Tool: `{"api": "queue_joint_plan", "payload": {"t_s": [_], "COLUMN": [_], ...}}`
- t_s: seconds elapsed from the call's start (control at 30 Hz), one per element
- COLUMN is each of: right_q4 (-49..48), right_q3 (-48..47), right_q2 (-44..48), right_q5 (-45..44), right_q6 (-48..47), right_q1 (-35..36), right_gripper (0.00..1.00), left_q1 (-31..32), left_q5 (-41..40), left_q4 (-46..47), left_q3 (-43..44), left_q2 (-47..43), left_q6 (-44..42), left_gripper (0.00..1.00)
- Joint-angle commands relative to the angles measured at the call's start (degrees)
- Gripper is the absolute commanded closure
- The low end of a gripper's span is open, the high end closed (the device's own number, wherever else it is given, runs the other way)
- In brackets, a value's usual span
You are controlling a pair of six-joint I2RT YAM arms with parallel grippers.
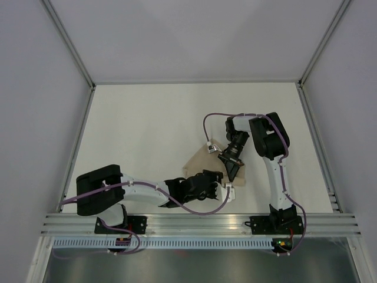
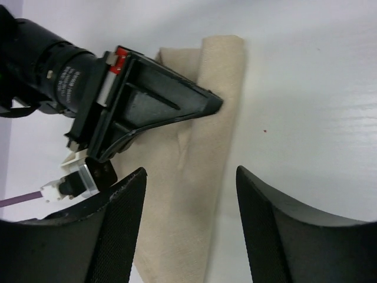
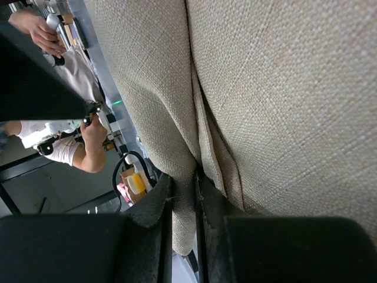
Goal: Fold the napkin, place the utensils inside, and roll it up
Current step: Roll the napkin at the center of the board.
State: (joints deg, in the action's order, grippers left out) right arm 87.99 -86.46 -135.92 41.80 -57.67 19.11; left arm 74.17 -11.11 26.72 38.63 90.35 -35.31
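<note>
**Right pinches napkin, left spread**

My right fingers point(image 3: 150, 218) pinch a fold of the beige napkin point(image 2: 194, 147), which lies on the white counter point(image 1: 147, 130) with only one edge folded over. My left fingers point(image 2: 112, 236) stand spread, one either side of the folded edge.

Beige napkin point(image 2: 188, 177) lies folded over along one edge only.

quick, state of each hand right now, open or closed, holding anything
left hand: open, gripping nothing
right hand: closed on a fold of the napkin
</note>
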Motion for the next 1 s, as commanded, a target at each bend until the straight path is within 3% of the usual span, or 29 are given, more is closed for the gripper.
{"api": "queue_joint_plan", "payload": {"t_s": [0.0, 0.37, 0.63, 0.67, 0.8, 0.9, 0.97], "right_q4": [-7.92, -8.88, -8.27, -8.18, -7.30, -6.60, -6.95], "right_q3": [-1.26, -0.82, -0.91, -1.08, -1.08, -1.08, -0.74], "right_q2": [-2.07, -1.45, -1.11, -1.10, 0.38, 2.14, 3.55], "right_q5": [-5.24, -5.94, -5.33, -5.24, -3.92, -2.87, -2.17], "right_q6": [-3.77, -1.74, -1.92, -1.92, -2.18, -2.62, -2.62], "right_q1": [-0.22, -0.22, -0.22, -0.22, -0.22, -0.22, -0.31], "right_gripper": [0.87, 0.85, 0.79, 0.79, 0.74, 0.60, 0.54], "left_q1": [2.11, 3.52, 3.52, 3.35, 2.82, 2.30, 1.68], "left_q5": [-3.38, -8.65, -10.16, -9.72, -8.05, -6.56, -4.81], "left_q4": [0.95, 15.63, 18.20, 16.36, 11.71, 9.59, 7.74], "left_q3": [-0.04, -3.03, -3.30, -2.95, -1.28, -1.10, -0.32], "left_q2": [2.37, 10.54, 15.91, 16.18, 16.27, 16.00, 15.39], "left_q6": [-5.38, -14.95, -15.67, -14.97, -12.68, -11.10, -8.83], "left_gripper": [0.31, 0.32, 0.44, 0.48, 0.78, 0.90, 0.93]}}
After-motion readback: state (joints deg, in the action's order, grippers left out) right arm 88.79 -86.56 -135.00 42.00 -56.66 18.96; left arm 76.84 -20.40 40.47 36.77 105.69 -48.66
